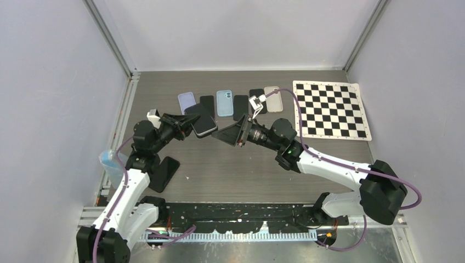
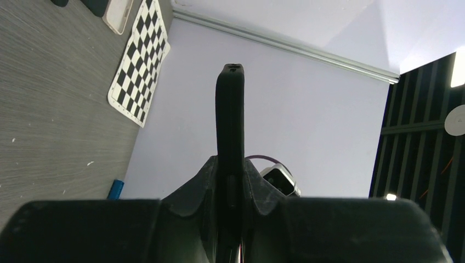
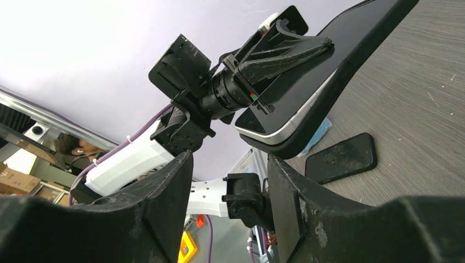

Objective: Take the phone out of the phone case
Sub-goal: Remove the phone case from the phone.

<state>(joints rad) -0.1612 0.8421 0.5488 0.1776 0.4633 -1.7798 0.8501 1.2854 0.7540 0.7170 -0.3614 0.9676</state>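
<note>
Top view
- Left gripper [image 1: 189,123], centre-left of the frame, is clamped on a phone [image 1: 204,125] in its black case, held above the dark table [image 1: 230,175].
- Right gripper [image 1: 217,136] is just right of the phone's lower end with its jaws apart. Whether it touches the phone can't be told from here.
- Row of spares across the upper middle: lilac case [image 1: 186,101], blue case [image 1: 225,103], beige case [image 1: 273,98], with black ones between them.
- Checkerboard mat [image 1: 332,109] lies at upper right.
- A loose black phone [image 1: 164,172] lies flat beside the left arm.

Left wrist view
- The phone case [image 2: 230,126] is seen edge-on, standing up the middle of the frame.
- The left gripper [image 2: 230,175] pinches it from both sides at its lower end.
- The checkerboard mat [image 2: 140,71] is at upper left.

Right wrist view
- The right gripper [image 3: 227,192] is at the bottom of the frame. Its fingers [image 3: 164,203] are spread, with nothing between them.
- Above the gap hangs the phone [image 3: 351,33], slanting towards upper right, with the left gripper [image 3: 307,46] closed across it.
- The phone case [image 3: 342,87] is under it. At the near end a pale strip of the phone's edge shows above the case lip.
- The loose black phone [image 3: 340,159] lies on the table [image 3: 417,109] at lower right.
</note>
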